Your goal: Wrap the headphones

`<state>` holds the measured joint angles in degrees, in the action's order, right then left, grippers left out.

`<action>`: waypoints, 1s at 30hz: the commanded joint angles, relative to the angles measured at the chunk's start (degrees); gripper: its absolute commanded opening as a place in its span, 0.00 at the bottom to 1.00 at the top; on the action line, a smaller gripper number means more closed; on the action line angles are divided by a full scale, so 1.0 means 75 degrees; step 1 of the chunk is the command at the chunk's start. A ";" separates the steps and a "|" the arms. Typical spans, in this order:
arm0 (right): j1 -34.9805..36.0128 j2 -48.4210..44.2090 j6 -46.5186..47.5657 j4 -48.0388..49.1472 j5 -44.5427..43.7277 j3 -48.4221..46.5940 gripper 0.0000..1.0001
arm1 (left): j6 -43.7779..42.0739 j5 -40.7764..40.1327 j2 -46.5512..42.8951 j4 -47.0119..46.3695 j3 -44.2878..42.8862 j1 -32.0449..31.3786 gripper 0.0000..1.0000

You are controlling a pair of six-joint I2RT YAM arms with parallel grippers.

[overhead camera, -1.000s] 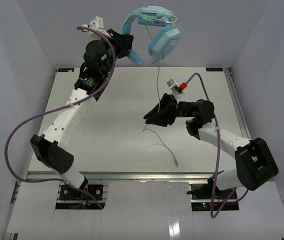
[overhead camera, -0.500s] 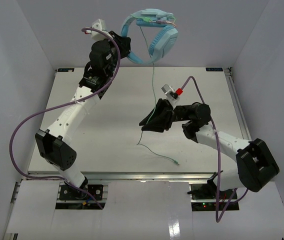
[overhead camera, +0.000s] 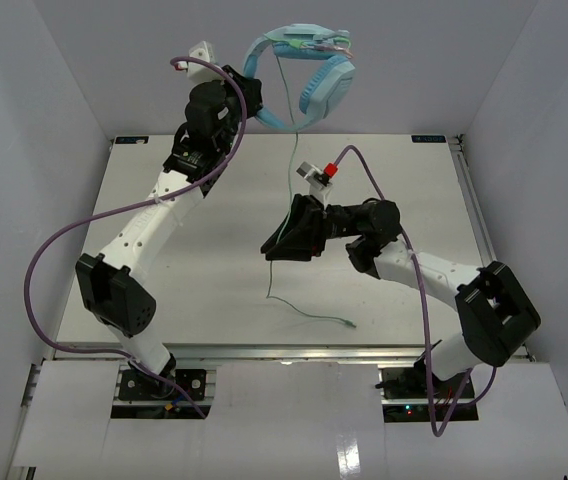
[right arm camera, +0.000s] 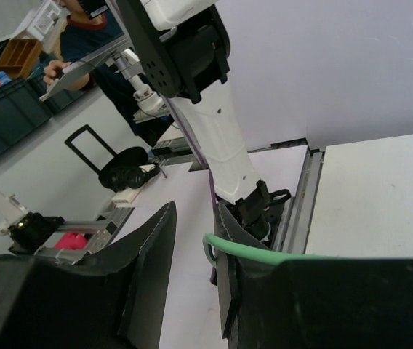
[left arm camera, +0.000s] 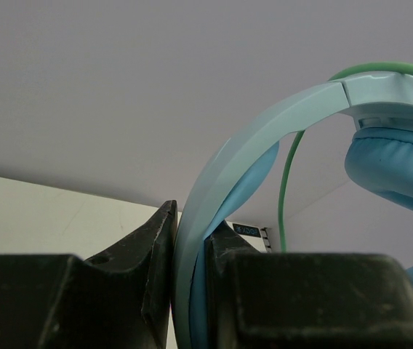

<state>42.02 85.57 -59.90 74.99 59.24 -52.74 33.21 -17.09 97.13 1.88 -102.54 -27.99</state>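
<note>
My left gripper (overhead camera: 256,105) is shut on the headband (left arm camera: 265,123) of the light blue headphones (overhead camera: 309,70) and holds them high above the table's back edge. An earcup (left arm camera: 395,163) shows at the right of the left wrist view. The thin pale-green cable (overhead camera: 292,160) hangs down from the headphones to my right gripper (overhead camera: 272,245). In the right wrist view, the cable (right arm camera: 265,254) lies hooked over one of that gripper's fingers (right arm camera: 225,240), and the jaws stand apart (right arm camera: 195,211). Below that gripper the cable drops to the table, and its plug (overhead camera: 349,322) lies near the front edge.
The white table (overhead camera: 184,260) is boxed in by grey walls at the left, back and right. A metal rail (overhead camera: 264,348) runs along its front edge. The left arm's base (right arm camera: 221,160) shows in the right wrist view, beyond the rail.
My right gripper has moved left with the cable hooked on it. The slack shifted left, but the plug stayed in place on the table. The left arm shifted the headphones slightly.
</note>
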 commanded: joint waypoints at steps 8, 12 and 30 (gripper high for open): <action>0.0422 -0.0575 -0.0031 0.3514 0.0097 -0.0209 0.33 | 0.0043 -0.0351 -0.0045 -0.0555 -0.0380 -0.0018 0.00; 0.0420 -0.0758 -0.0017 0.3489 0.0188 -0.0105 0.32 | -0.0129 -0.0417 0.0057 -0.0519 -0.0473 -0.0018 0.00; 0.0234 -0.1270 -0.1045 0.4435 0.0184 -0.0094 0.32 | -0.1673 -0.0832 0.0060 -0.0314 0.0120 0.0005 0.00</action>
<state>44.50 78.27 -65.26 75.10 61.21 -52.60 22.36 -21.48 100.10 3.25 -103.51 -27.99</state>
